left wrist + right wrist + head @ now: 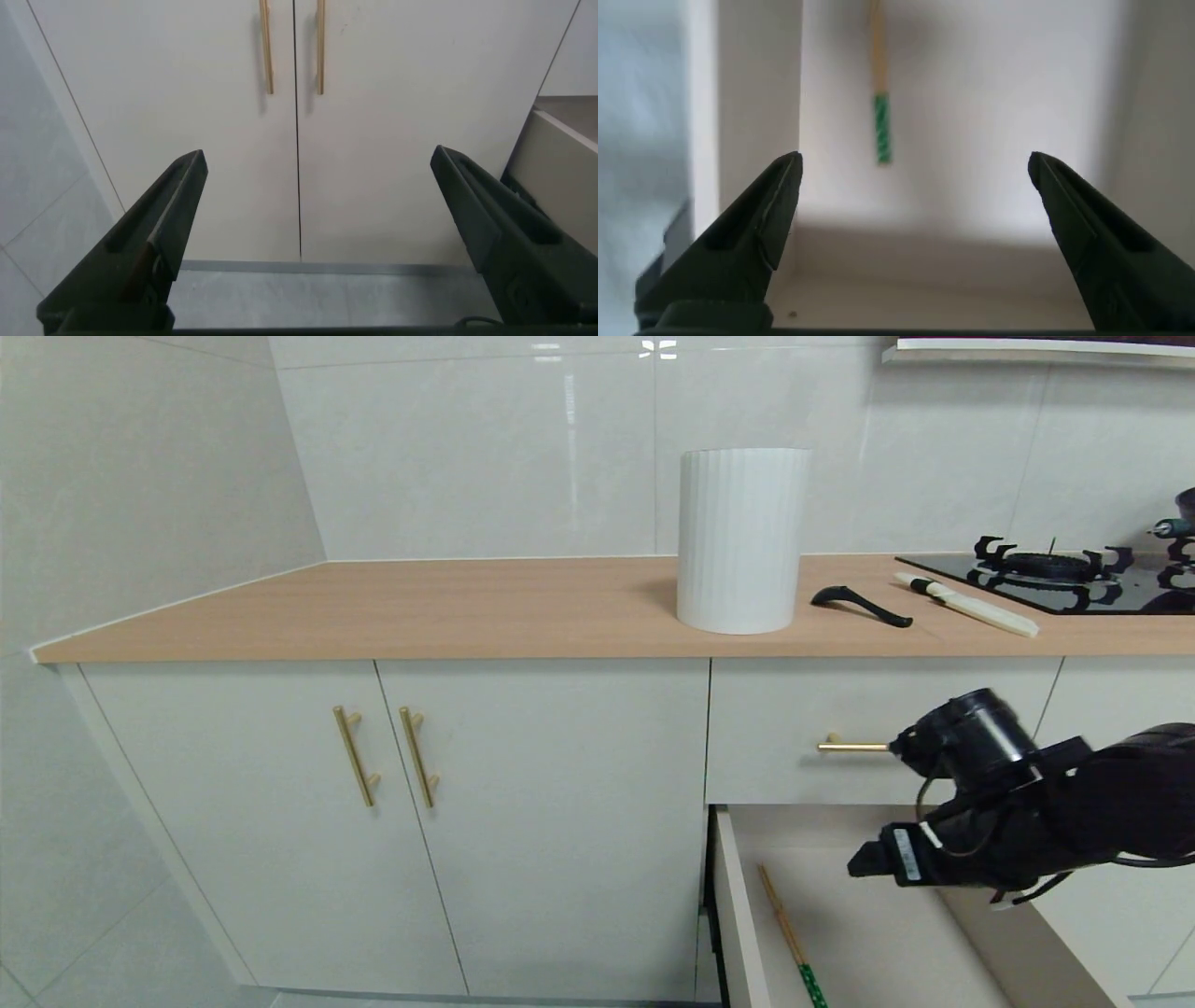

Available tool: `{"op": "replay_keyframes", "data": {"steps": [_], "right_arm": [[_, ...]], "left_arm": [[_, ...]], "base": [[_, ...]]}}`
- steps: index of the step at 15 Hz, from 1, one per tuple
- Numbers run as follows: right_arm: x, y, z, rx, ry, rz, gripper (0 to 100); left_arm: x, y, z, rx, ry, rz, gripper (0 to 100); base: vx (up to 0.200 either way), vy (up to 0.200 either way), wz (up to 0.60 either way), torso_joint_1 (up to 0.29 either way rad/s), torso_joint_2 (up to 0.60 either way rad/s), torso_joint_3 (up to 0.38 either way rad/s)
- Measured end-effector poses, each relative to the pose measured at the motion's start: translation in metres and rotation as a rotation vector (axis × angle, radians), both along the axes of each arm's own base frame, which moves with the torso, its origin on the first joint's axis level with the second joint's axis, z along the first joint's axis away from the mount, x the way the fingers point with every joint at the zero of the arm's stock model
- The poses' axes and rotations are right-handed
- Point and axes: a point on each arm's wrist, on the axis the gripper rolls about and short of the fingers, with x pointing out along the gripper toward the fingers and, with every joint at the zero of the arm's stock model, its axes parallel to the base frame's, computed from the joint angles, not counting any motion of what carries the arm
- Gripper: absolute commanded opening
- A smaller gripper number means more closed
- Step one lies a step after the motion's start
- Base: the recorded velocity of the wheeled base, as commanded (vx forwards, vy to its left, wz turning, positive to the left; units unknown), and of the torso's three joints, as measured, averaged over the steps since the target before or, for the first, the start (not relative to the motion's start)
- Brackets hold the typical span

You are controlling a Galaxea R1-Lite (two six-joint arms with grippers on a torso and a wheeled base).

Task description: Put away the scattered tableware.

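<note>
The chopsticks (789,933) lie inside the open drawer (733,896), so that piece looks put away. Your right gripper (873,863) hangs just above the drawer, jaws spread wide and holding nothing. Up on the countertop (420,607), the black utensil (859,604) and the pale knife (966,604) wait beside the white ribbed container (740,541). Your next move is probably to lift that arm to the black utensil. Your left gripper (318,163) faces the cabinet doors (392,112), wide open and empty.
</note>
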Motion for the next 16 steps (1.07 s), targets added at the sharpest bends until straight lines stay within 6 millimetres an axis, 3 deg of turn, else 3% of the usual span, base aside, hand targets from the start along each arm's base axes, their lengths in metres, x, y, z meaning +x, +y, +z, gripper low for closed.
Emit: {"op": "replay_keyframes", "data": {"steps": [2,4,7,11,16], "right_arm": [[-0.010,-0.022,0.022,-0.010,-0.080,-0.022,100],[-0.015,-0.028,0.031,-0.001,-0.115,-0.034,100],[-0.020,-0.027,0.034,-0.004,-0.125,-0.032,100],[-0.023,-0.027,0.034,-0.004,-0.126,-0.026,100],[-0.022,-0.025,0.033,-0.004,-0.122,-0.022,100]], "left_arm": [[0.000,0.000,0.000,0.000,0.000,0.000,100],[0.000,0.000,0.000,0.000,0.000,0.000,100],[0.000,0.000,0.000,0.000,0.000,0.000,100],[0.000,0.000,0.000,0.000,0.000,0.000,100],[0.000,0.000,0.000,0.000,0.000,0.000,100]], "base": [[0.000,0.000,0.00,0.000,0.00,0.000],[0.000,0.000,0.00,0.000,0.00,0.000],[0.000,0.000,0.00,0.000,0.00,0.000],[0.000,0.000,0.00,0.066,-0.23,-0.228],[0.000,0.000,0.00,0.169,-0.50,-0.290]]}}
